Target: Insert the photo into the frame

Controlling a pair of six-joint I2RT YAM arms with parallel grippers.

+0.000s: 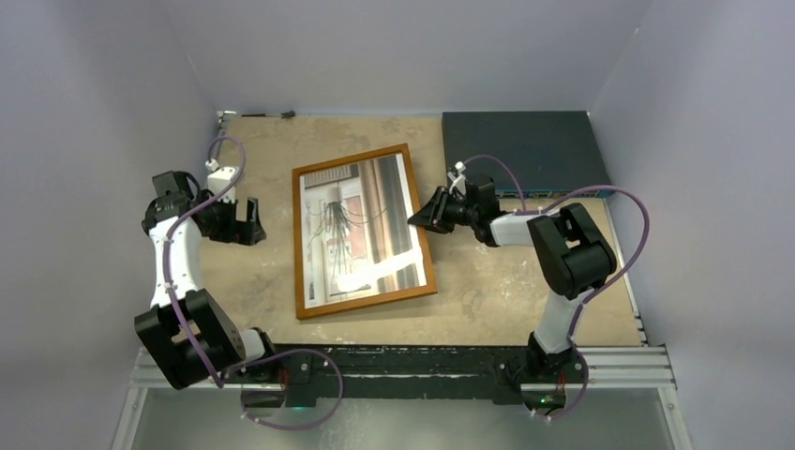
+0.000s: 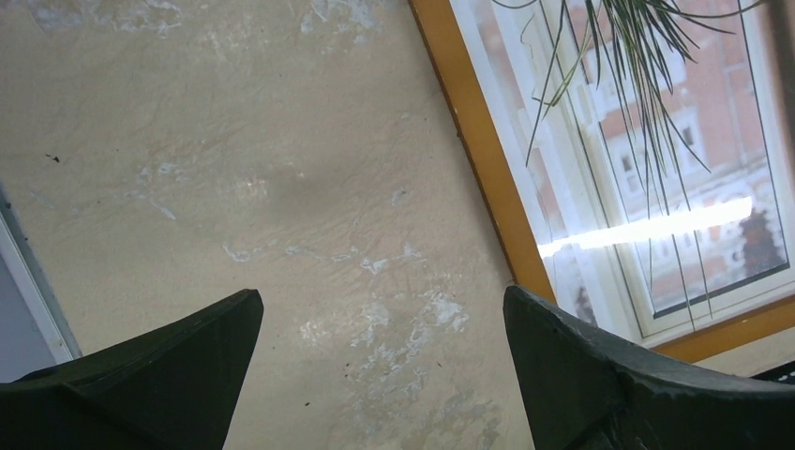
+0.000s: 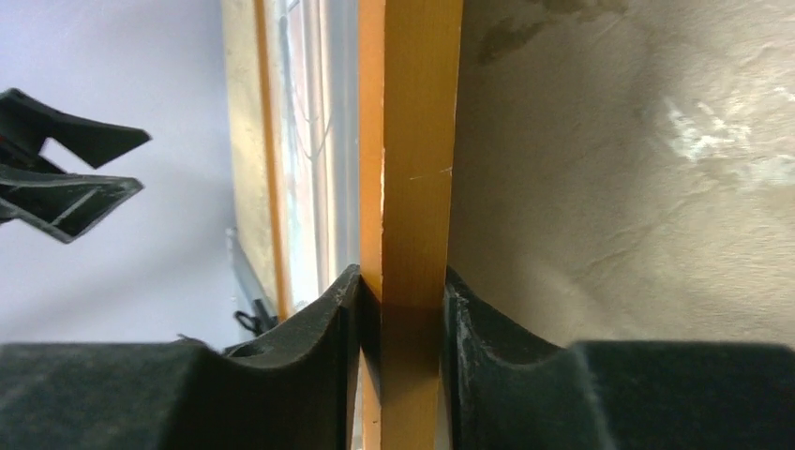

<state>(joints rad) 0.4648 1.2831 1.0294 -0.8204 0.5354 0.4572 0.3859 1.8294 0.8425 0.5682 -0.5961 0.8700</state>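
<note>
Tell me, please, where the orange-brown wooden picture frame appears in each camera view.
Top external: the orange-brown wooden picture frame lies mid-table, between the arms.
Left wrist: upper right, beyond the open left gripper.
Right wrist: centre, one rail running vertically, between the right gripper's fingers.
Shared landmark: the mottled beige tabletop.

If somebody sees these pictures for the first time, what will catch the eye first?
The orange-brown frame lies in the middle of the table, with the photo of a window and plant showing inside it. The right gripper is opening around the frame's right edge, while the left gripper hangs open over the table to its left.
</note>
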